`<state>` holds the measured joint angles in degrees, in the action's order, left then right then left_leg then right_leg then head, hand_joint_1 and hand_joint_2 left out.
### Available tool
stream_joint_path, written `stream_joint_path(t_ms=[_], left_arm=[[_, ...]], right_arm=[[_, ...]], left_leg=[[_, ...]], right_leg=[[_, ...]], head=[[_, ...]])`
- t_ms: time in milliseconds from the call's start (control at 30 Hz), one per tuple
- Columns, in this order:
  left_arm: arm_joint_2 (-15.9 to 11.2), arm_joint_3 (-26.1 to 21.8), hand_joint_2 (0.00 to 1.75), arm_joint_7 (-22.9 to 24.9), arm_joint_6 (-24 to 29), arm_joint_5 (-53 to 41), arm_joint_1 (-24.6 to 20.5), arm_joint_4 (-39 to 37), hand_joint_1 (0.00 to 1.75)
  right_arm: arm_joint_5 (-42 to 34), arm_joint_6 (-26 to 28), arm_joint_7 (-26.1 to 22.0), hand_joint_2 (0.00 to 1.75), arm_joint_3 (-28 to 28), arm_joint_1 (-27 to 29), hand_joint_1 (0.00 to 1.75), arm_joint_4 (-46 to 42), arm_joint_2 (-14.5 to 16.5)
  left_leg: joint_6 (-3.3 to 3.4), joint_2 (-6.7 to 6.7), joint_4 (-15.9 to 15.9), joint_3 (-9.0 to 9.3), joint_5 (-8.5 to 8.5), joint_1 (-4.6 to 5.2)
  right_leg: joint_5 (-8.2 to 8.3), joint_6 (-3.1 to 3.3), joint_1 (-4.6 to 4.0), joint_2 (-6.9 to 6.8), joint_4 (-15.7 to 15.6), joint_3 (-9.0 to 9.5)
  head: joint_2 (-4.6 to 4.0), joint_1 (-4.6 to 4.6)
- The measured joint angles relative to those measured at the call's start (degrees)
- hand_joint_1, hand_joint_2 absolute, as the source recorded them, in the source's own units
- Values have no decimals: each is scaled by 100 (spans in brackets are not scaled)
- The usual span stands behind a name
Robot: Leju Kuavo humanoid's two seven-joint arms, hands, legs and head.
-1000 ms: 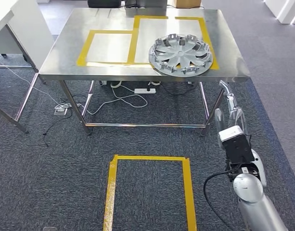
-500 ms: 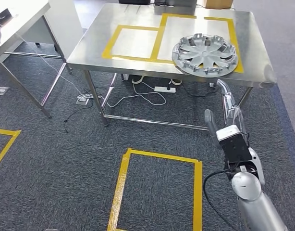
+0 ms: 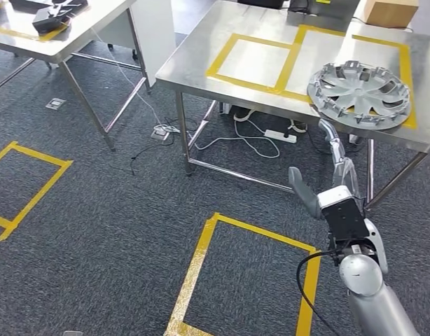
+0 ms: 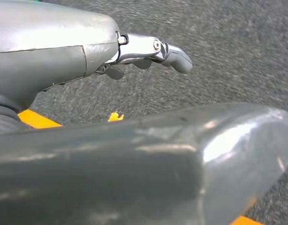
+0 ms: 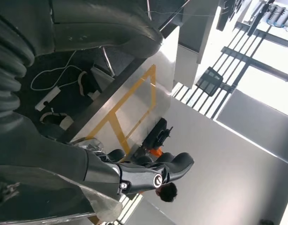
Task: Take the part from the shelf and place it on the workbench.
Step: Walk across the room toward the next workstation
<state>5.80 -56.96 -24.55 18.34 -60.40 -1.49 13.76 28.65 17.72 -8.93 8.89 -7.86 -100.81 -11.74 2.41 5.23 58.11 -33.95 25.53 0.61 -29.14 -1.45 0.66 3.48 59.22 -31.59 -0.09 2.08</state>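
- Silver plastic hubcap (image 3: 360, 94) lies flat on the steel table (image 3: 202, 59) at the upper right of the head view, partly over the yellow tape outline (image 3: 407, 73) marked there and close to the table's near edge.
- Judging by the task, the part is already set down on the table, so the placing looks done and the step in hand is to get clear of it cleanly.
- Below the hubcap, in the lower right of the frame, the right hand (image 3: 329, 178) hangs beside the table leg, fingers spread and holding nothing; the right wrist view shows its fingers (image 5: 149, 176) apart with nothing between them.
- In the left wrist view the left hand (image 4: 100, 56) hangs over grey carpet (image 4: 223, 51), fingers (image 4: 170, 54) stretched out and empty.
- To do this well, keep the right arm low and tucked in as the body turns, so the fingers do not catch the table leg or the rim of the hubcap, which sits near the edge and could be knocked off.
- White cables and a power strip (image 3: 279, 135) lie on the floor under the table; footing should stay on the carpet in front, near the yellow floor square (image 3: 202, 241).
- A second table (image 3: 70, 31) stands at the upper left, well apart.
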Motion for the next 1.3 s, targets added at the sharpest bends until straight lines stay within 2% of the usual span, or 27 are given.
stream_joint_path(t_ms=[33, 67, 100, 133, 200, 267, 333, 367, 433, 500, 533, 600, 633, 700, 767, 800, 833, 867, 900, 933, 1000, 1067, 1133, 1167, 1200, 1267, 1300], left_arm=[[2, -2, 0, 0, -1, -3, -2, 1, 0], [2, -6, 0, 0, -1, -8, 3, 1, 0], [-4, -11, 0, 0, -1, -13, 13, 1, 0], [-2, -18, 0, -1, -1, -19, 26, 2, 0], [-1, -32, 0, -3, 0, -22, 29, 5, 0], [0, -54, 0, -4, 0, -26, 6, 9, 0], [-2, -76, 0, -4, 0, -32, 5, 10, 0], [-3, -84, 0, -4, 0, -33, 13, 10, 0], [-8, -93, 0, -4, 0, -36, 24, 10, 0], [-10, -98, 0, -7, 0, -37, 11, 10, 0], [-10, -100, 0, -9, 0, -38, 7, 10, 0], [-10, -107, 0, -13, 0, -39, 18, 10, 0], [-10, -111, 0, -14, 0, -39, 31, 11, 0], [-4, -117, 0, -16, 0, -39, 34, 11, 0], [-1, -119, 0, -19, 0, -39, 15, 13, 0], [-2, -120, 0, -19, 0, -39, 8, 13, 0], [-2, -121, 0, -20, -1, -39, 8, 13, 0], [-2, -122, 0, -20, -1, -39, 11, 14, 0], [0, -123, 0, -20, -2, -39, 15, 14, 0], [2, -123, 0, -20, -3, -40, 17, 14, 0], [9, -124, 0, -22, -5, -44, 5, 14, 0], [16, -126, 0, -26, -8, -48, 0, 14, 0], [10, -130, 0, -27, -11, -49, 19, 15, 0], [14, -133, 0, -27, -13, -51, 30, 16, 0], [14, -135, 0, -27, -12, -54, 30, 19, 0], [24, -137, 0, -28, -12, -61, 8, 22, 0], [21, -137, 0, -29, -12, -63, -4, 23, 0]], right_arm=[[5, 7, -2, 175, -9, 11, 0, -3, -2], [14, 15, -3, 175, -16, 22, 0, -7, -2], [26, 21, -5, 175, -21, 30, 0, -10, -3], [41, 21, -4, 175, -23, 36, 0, -12, -3], [67, 19, -4, 175, -27, 58, 0, -17, -2], [79, 16, -1, 175, -31, 108, 0, -22, -2], [81, 12, 7, 175, -35, 160, 0, -23, -2], [81, 10, 10, 175, -37, 180, 0, -23, -2], [80, 8, 12, 175, -41, 208, 0, -23, -2], [80, 7, 12, 175, -52, 219, 0, -26, -3], [80, 7, 12, 175, -61, 223, 0, -27, -3], [81, 8, 13, 175, -75, 233, 0, -28, -3], [82, 9, 12, 175, -79, 237, 0, -28, -3], [84, 12, 8, 175, -92, 251, 0, -29, -5], [87, 15, 4, 175, -126, 297, 0, -29, -8], [89, 16, 3, 175, -141, 327, 0, -28, -10], [91, 16, 1, 175, -153, 359, 0, -28, -11], [93, 16, -3, 175, -159, 382, 0, -28, -11], [95, 16, -5, 175, -162, 397, 0, -28, -11], [96, 15, -9, 175, -166, 404, 0, -28, -11], [99, 14, -16, 175, -173, 409, 0, -29, -15], [108, 9, -21, 175, -181, 420, 0, -32, -20], [121, 5, -26, 175, -186, 422, 0, -37, -22], [128, 3, -29, 175, -187, 420, 0, -39, -22], [137, 0, -32, 175, -189, 424, 0, -44, -22], [154, -9, -36, 175, -202, 453, 0, -51, -22], [164, -12, -38, 175, -209, 474, 0, -54, -22]], left_leg=[[-29, 60, 11, -32, -17, -8], [-67, 122, 14, -65, -40, -19], [-104, 185, 13, -89, -62, -28], [-138, 167, 27, -107, -57, -26], [-200, -73, 292, -230, 132, -9], [-264, -368, 972, -531, 510, -38], [-319, -455, 1550, -770, 712, -89], [-338, -479, 1560, -755, 660, -112], [-353, -589, 939, -405, 312, -141], [-308, -782, 232, -36, 93, -108], [-269, -831, 60, 41, 68, -87], [-178, -753, 22, 18, 74, -62], [-137, -698, 9, 12, 60, -67], [-57, -591, -27, 6, 21, -89], [-6, -470, -39, -12, -6, -94], [7, -398, -37, -24, -13, -83], [15, -322, -35, -31, -17, -71], [18, -244, -32, -35, -21, -59], [17, -162, -26, -34, -25, -50], [14, -82, -19, -32, -28, -45], [-9, 71, 4, -47, -36, -39], [-72, 207, 17, -101, -66, -56], [-146, 323, 17, -151, -100, -81], [-176, 261, 54, -175, -76, -74], [-207, 115, 184, -235, 14, -63], [-272, -276, 790, -507, 360, -61], [-305, -389, 1183, -684, 543, -81]], right_leg=[[13, 14, -1, 75, -155, 83], [-5, 21, -5, 73, -198, 113], [3, 30, -3, 16, -228, 130], [24, 50, 4, -54, -251, 136], [61, 98, 32, -216, -302, 160], [66, 123, 31, -389, -309, 162], [61, 122, 30, -557, -305, 156], [58, 116, 31, -633, -302, 156], [39, 87, 35, -773, -293, 169], [11, 31, 13, -894, -278, 182], [1, 0, 0, -948, -273, 188], [-4, -64, -8, -1049, -278, 200], [-22, -101, 4, -1052, -277, 195], [-196, -153, 26, -804, -63, 92], [-565, -164, 36, -463, 637, -239], [-729, -161, 34, -390, 1050, -444], [-800, -155, 30, -365, 1335, -596], [-753, -141, 24, -354, 1409, -653], [-594, -120, 17, -333, 1247, -595], [-365, -89, 11, -264, 894, -442], [-49, -28, 16, 11, 126, -87], [-9, 2, 12, 155, -193, 83], [11, 31, 12, 30, -239, 120], [30, 56, 23, -45, -268, 138], [47, 91, 35, -135, -301, 158], [54, 138, 33, -326, -332, 187], [48, 151, 27, -426, -331, 188]], head=[[0, -4], [0, -5], [0, -5], [0, -9], [0, -47], [0, -84], [0, -86], [0, -86], [0, -87], [0, -86], [0, -85], [0, -83], [0, -84], [0, -71], [0, -46], [0, -39], [0, -38], [0, -38], [0, -39], [0, -38], [0, -43], [0, -44], [0, -44], [0, -50], [0, -78], [0, -125], [0, -144]])
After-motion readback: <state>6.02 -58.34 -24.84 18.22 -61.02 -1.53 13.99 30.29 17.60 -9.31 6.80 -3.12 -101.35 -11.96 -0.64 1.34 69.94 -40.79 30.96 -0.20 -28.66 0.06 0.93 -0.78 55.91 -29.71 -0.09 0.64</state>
